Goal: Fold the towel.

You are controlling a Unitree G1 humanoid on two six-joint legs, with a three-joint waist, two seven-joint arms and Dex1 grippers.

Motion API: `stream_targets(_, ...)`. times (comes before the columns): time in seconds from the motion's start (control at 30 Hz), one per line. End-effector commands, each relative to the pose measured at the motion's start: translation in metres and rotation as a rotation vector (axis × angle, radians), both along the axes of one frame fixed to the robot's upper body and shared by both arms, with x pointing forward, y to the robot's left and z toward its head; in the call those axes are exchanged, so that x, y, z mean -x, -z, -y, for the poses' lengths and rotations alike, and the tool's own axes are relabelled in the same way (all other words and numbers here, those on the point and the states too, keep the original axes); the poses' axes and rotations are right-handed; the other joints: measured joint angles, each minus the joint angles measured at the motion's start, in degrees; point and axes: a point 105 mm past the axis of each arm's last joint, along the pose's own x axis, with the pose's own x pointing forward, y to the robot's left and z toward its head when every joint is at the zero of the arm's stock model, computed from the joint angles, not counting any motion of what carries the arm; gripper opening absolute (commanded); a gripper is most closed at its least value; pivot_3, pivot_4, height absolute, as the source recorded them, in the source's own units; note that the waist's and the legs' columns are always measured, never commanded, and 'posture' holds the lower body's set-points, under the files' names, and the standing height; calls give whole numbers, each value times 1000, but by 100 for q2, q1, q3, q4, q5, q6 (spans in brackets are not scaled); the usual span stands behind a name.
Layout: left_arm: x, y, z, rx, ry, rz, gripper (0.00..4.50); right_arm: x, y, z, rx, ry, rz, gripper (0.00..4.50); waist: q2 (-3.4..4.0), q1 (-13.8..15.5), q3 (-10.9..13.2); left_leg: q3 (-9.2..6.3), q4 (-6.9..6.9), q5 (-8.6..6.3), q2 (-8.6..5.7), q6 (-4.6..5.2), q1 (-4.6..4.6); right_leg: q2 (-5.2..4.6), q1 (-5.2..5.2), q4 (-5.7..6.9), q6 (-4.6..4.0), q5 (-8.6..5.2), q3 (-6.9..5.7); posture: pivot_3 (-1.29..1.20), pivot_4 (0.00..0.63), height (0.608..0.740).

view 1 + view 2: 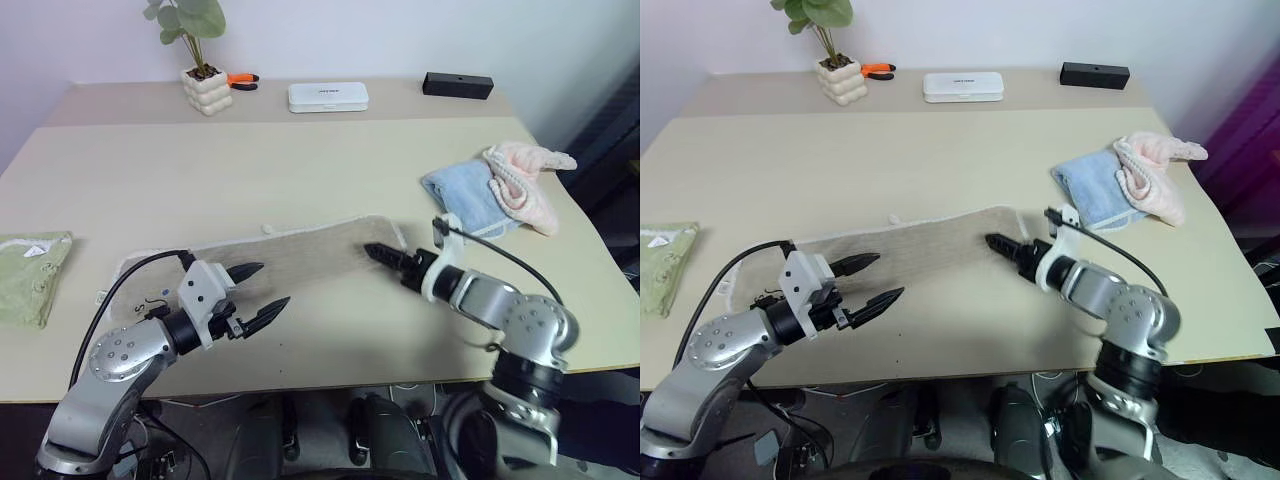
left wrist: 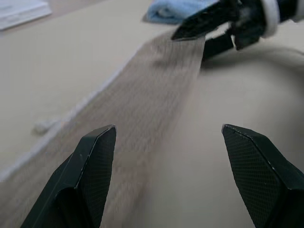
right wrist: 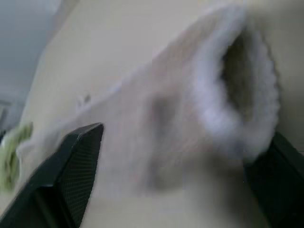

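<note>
Left eye view: beige-tan terry towel point(image 1: 290, 262) flat on desk point(image 1: 300, 160); left pincer point(image 1: 255, 293) wide, empty; right pincer point(image 1: 385, 257) parted over towel's end. Advice: grip both near corners squarely before lifting.

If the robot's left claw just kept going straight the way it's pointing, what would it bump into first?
Probably the towel. The left gripper, jaws open, aims along the strip lying on the table, toward the right gripper at its far end. Its height above the cloth is hard to judge.
</note>
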Motion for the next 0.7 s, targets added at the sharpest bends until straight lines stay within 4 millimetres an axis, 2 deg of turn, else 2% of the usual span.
stream_targets(0.03,3,-13,3,-6,9,71,3637,-4,7,9,-4,86,-49,2618,1,7,-2,0,0,4,-3,-7,-3,-3,0,-4,1,0,0,0,150,731)
stream_targets(0.13,3,-11,5,-4,8,71,3637,-5,4,9,-5,109,-41,1159,3,-17,-2,3,0,2,-4,-4,-4,-3,0,-8,1,0,2,0,150,731)
stream_targets(0.2,2,-9,6,-2,10,68,3637,-4,-2,17,2,128,-20,72,5,-26,-5,3,-1,2,-3,-5,-4,-2,-1,-6,1,0,2,0,150,731)
stream_targets(0.33,1,-5,8,-1,18,67,3637,-3,-14,35,24,170,18,72,8,-6,-5,3,-2,2,-5,-4,-5,-3,-1,-8,1,0,2,0,150,731)
stream_targets(0.4,-2,-3,8,-2,22,66,3637,3,-27,50,47,173,69,72,12,-3,-3,2,-1,1,-5,-3,-6,-3,-1,-10,1,0,2,0,150,731)
stream_targets(0.53,-6,-2,9,-3,31,71,3637,13,-44,66,96,153,142,72,15,-10,-3,2,-2,-8,-3,14,-6,-3,-2,-12,1,0,2,0,150,731)
stream_targets(0.57,-6,-2,9,-3,32,71,3637,14,-45,67,101,150,147,72,15,-25,-4,1,-3,-11,-3,18,-6,-2,-2,-11,1,0,1,0,150,731)
stream_targets(0.63,-9,0,9,-7,41,74,3637,20,-63,64,222,71,241,72,26,-38,0,2,-4,-13,0,22,-4,-1,-2,-11,1,0,2,0,150,731)
stream_targets(0.7,-11,1,10,-11,49,77,3637,28,-84,39,384,-111,382,72,52,-40,10,4,-5,-14,-3,24,-5,-3,-5,-12,1,-1,5,0,150,731)
